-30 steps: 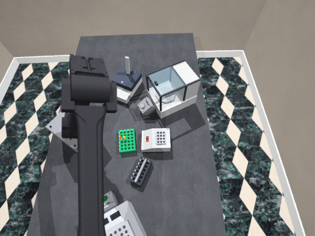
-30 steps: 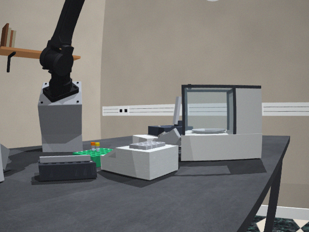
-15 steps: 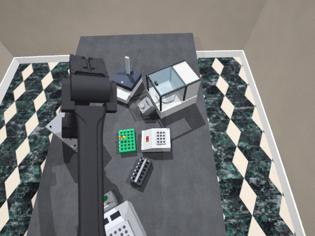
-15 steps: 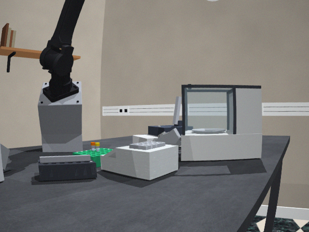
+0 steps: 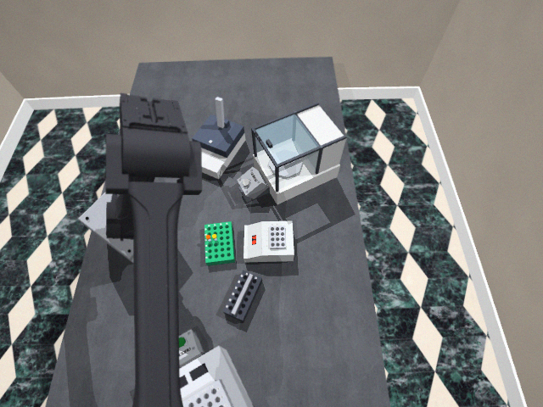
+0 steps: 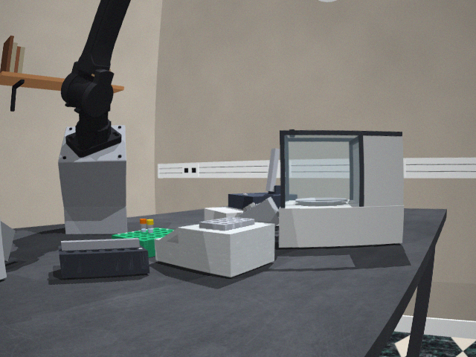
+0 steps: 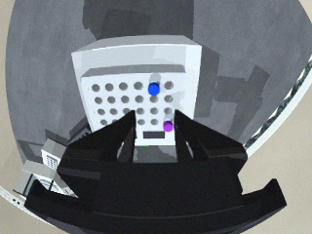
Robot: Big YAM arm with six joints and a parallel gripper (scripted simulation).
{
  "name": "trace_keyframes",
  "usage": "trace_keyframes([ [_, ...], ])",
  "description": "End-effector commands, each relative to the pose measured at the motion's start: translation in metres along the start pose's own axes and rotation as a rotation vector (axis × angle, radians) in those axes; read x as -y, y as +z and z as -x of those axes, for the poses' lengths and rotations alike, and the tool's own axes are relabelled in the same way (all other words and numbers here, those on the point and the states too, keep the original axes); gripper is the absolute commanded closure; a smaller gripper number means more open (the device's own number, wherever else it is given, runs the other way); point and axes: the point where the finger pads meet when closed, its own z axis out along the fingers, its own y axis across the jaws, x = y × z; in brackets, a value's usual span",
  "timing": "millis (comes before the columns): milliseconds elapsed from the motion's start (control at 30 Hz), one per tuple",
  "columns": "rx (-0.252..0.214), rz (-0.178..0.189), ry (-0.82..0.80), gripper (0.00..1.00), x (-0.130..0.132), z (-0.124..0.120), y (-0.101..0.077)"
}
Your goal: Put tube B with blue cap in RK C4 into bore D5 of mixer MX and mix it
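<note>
Already tube B (image 7: 154, 89), blue-capped, stands in a bore of the mixer MX (image 7: 97, 58), just ahead of the gripper (image 7: 155, 131), whose fingers stand partly apart with nothing between them (a purple-capped tube (image 7: 168, 126) sits just beside the right finger). Green rack RK (image 5: 219, 242) lies well apart.

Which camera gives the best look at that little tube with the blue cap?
The wrist view: the blue-capped tube stands in the white mixer's grid of bores, beyond the black gripper. The top view catches only the mixer's corner, no tube; the exterior view shows neither.
</note>
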Motion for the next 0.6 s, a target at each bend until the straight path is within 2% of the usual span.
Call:
trace_keyframes([
  [0, 0.032, -0.006, -0.022, 0.64, -0.002, 0.014, -0.012],
  [33, 0.032, -0.006, -0.022, 0.64, -0.002, 0.014, -0.012],
  [67, 0.033, -0.003, -0.008, 1.00, -0.009, 0.000, -0.006],
  [133, 0.031, -0.002, -0.010, 1.00, -0.011, -0.015, 0.001],
  [200, 0.031, -0.002, -0.010, 1.00, -0.011, -0.018, 0.002],
  [300, 0.030, -0.002, -0.002, 1.00, -0.013, -0.042, 0.012],
  [433, 0.029, -0.002, 0.005, 1.00, -0.014, -0.050, 0.015],
  [567, 0.028, -0.002, 0.013, 1.00, -0.017, -0.082, 0.027],
])
